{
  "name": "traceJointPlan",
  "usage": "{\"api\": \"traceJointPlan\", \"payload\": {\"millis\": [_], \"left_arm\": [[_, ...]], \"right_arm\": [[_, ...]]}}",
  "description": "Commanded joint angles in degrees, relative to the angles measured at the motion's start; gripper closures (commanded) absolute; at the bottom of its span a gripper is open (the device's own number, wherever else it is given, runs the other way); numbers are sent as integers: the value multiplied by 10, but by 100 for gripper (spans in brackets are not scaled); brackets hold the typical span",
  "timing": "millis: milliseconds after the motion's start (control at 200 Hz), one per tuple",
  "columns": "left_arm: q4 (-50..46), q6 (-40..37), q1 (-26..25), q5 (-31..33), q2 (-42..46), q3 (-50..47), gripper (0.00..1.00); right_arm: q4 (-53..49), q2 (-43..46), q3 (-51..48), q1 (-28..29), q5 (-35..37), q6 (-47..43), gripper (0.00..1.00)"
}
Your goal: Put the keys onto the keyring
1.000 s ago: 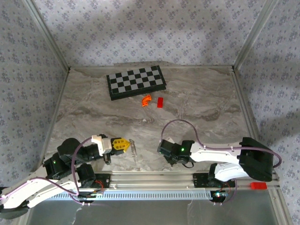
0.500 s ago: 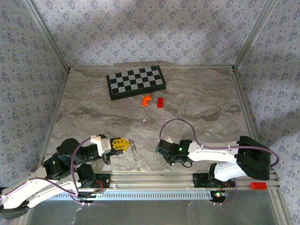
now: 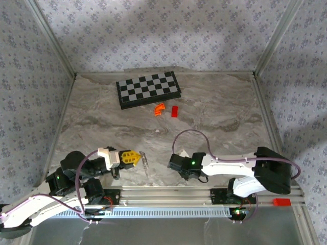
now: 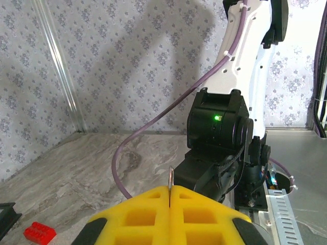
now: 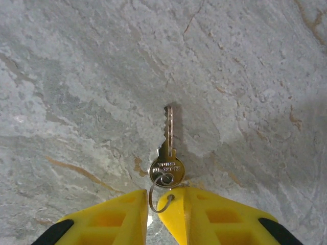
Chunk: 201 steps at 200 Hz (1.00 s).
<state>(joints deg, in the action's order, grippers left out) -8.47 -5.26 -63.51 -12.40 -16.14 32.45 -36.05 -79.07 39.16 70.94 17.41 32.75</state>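
Seen from above, two robot arms are sitting over a grey marble table (image 3: 219, 102), the left gripper high and the right one low. The left gripper (image 3: 138, 158) is squeezing its yellow fingers (image 4: 143, 209) flat together, pinching the keyring (image 3: 145, 162), a thin pale loop sticking out past the fingertips (from the left wrist it is showing as just a silvery sliver rising from the seam). The right gripper (image 5: 152, 196) is pointing down at the table with its fingers slightly parted. The key (image 5: 167, 145) is lying flat on the marble just ahead of them, blade pointing away, with a small wire ring (image 5: 160, 194) through its round head sitting in the gap. A checkerboard (image 3: 148, 89), an orange curved piece (image 3: 160, 109) and a red block (image 3: 174, 112) are resting at the far side.
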Motion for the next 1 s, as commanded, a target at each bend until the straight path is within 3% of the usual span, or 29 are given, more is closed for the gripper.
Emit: {"api": "traceJointPlan", "payload": {"millis": [0,190,670,815,950,1000], "left_arm": [[33,5,-5,-8,11,3,100],[33,6,-6,-7,14,3,100],[27,0,-10,11,14,4,100],[19,-4,-10,54,16,7,100],[18,-6,-10,51,-11,19,100],[18,-6,-10,44,-28,28,100]], "right_arm": [[-23,-15,17,2,11,13,74],[-19,-25,20,2,15,8,76],[-21,-11,25,4,31,0,95],[-10,41,24,18,46,-39,100],[11,142,22,38,55,-129,100],[31,188,13,37,27,-161,100]]}}
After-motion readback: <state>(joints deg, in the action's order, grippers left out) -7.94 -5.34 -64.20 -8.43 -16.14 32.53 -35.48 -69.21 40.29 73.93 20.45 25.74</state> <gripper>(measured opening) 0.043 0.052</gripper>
